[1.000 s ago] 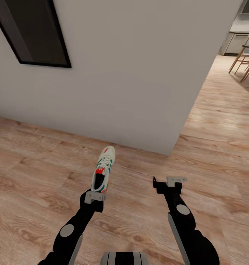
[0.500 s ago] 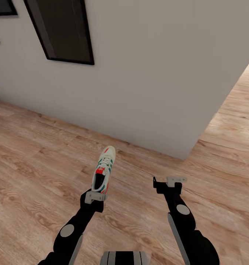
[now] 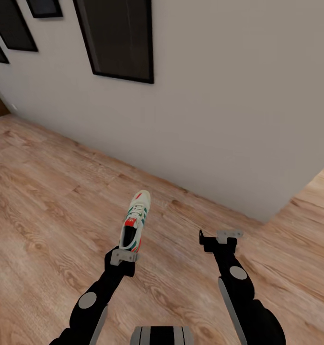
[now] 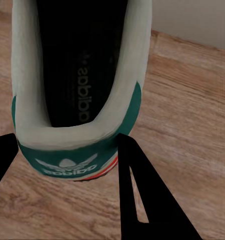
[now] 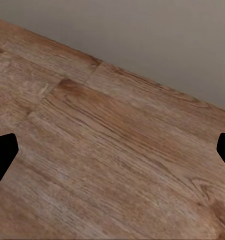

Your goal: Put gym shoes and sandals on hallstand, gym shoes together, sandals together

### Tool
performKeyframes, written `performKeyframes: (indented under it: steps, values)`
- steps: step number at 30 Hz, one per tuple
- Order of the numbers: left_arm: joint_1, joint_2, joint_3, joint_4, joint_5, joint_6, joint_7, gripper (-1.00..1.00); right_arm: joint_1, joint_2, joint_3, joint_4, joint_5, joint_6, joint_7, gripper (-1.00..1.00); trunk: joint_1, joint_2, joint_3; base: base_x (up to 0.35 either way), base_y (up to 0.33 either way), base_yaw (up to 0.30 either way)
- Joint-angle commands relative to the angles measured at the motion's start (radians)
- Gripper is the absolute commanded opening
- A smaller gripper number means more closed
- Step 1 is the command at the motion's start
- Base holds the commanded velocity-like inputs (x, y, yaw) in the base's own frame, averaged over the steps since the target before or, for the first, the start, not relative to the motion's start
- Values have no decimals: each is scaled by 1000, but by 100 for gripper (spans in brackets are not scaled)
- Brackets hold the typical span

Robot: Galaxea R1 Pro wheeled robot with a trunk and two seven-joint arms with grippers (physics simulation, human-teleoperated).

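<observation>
Along the grey wall (image 3: 219,110) at the left hang several dark framed panels (image 3: 119,40), the nearest one large and black-edged. Below them the corridor floor (image 3: 47,201) runs in light wood-grain planks up to the foot of the wall.

The left arm reaches forward over those planks, and the left gripper (image 3: 123,257) has its fingers clamped on the heel of a gym shoe (image 3: 134,222). The shoe is held off the floor, its toe pointing away from the robot toward the wall, its opening facing up. It is cream-white with green side stripes and a red-orange mark on the tongue. From the left wrist camera the gym shoe (image 4: 82,85) looms close: the dark inside, the pale collar, and a green heel patch with a white logo, with a black finger (image 4: 142,200) pressed against its side.

Further right, the right gripper (image 3: 222,238) is held out at about the same height, its fingers spread wide apart with nothing between them. From the right wrist camera the two black fingertips (image 5: 2,155) sit at opposite edges, bare wood floor (image 5: 112,165) between them and the wall (image 5: 142,40) beyond.

At the far right the wall ends at a corner and more plank flooring carries on past it.
</observation>
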Motion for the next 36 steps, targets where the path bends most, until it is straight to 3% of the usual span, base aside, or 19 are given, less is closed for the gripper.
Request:
performKeyframes:
  steps: [1, 17, 36]
  values:
    - [-1, -1, 1, -1, -9, 5, -7, -100, 0, 0, 1, -2, 4, 7, -4, 100, 0, 0, -1, 301, 131, 273]
    - [-1, -1, 1, -1, -9, 5, -8, -100, 0, 0, 1, -2, 4, 7, -4, 100, 0, 0, -11, 311, 151, 273]
    - [-1, -2, -1, -1, -9, 5, -7, -100, 0, 0, 1, -2, 6, 7, -4, 100, 0, 0, -22, 329, 34, 273]
